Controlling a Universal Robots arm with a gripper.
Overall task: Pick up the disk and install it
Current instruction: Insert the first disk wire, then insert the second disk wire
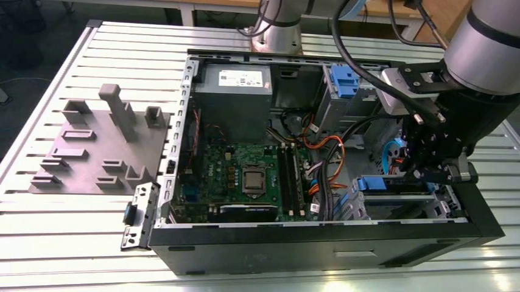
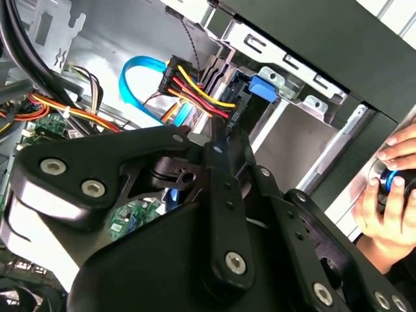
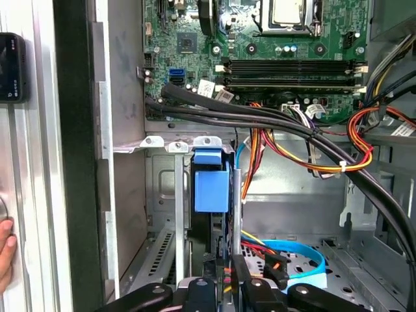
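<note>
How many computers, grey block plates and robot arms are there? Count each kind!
Open computer case: 1
Grey plate with blocks: 1
Robot arm: 1
Total: 3

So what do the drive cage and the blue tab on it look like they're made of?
The drive cage looks like bare sheet metal: dull grey, folded edges, punched holes. The blue tab looks like moulded plastic, with even bright colour and a smooth matte face, though that is a guess from looks alone.
</note>
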